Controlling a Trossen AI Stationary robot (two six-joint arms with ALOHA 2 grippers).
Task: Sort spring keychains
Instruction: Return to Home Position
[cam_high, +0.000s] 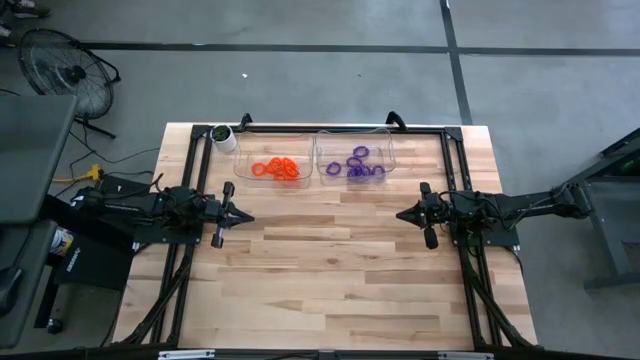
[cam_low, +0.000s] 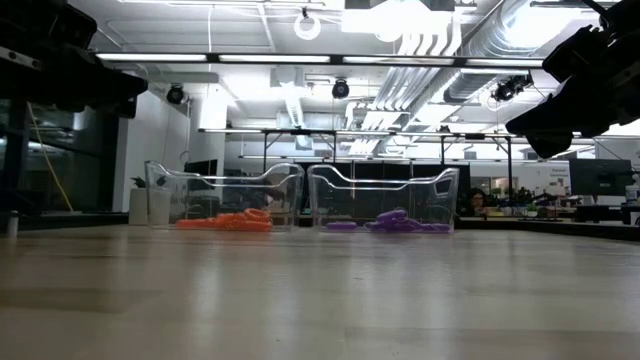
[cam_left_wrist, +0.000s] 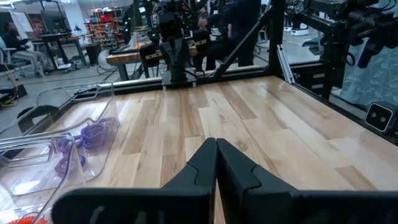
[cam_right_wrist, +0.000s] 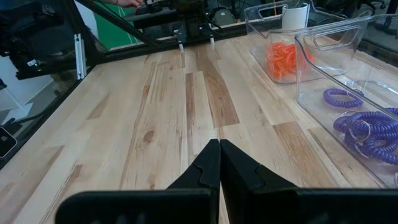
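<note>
Several orange-red spring keychains (cam_high: 276, 168) lie in the left clear bin (cam_high: 262, 151) at the table's far side. Several purple spring keychains (cam_high: 361, 165) lie in the right clear bin (cam_high: 385, 150) beside it. My left gripper (cam_high: 248, 216) waits shut at the table's left edge, fingers level, pointing toward the middle. My right gripper (cam_high: 400, 214) waits shut at the right edge, facing it. Both are empty and well away from the bins.
A white cup (cam_high: 224, 137) stands left of the orange bin. A black frame (cam_high: 300, 128) runs along the table's far edge and down both sides. The bare wood in the middle and near part of the table (cam_high: 330, 270) is open.
</note>
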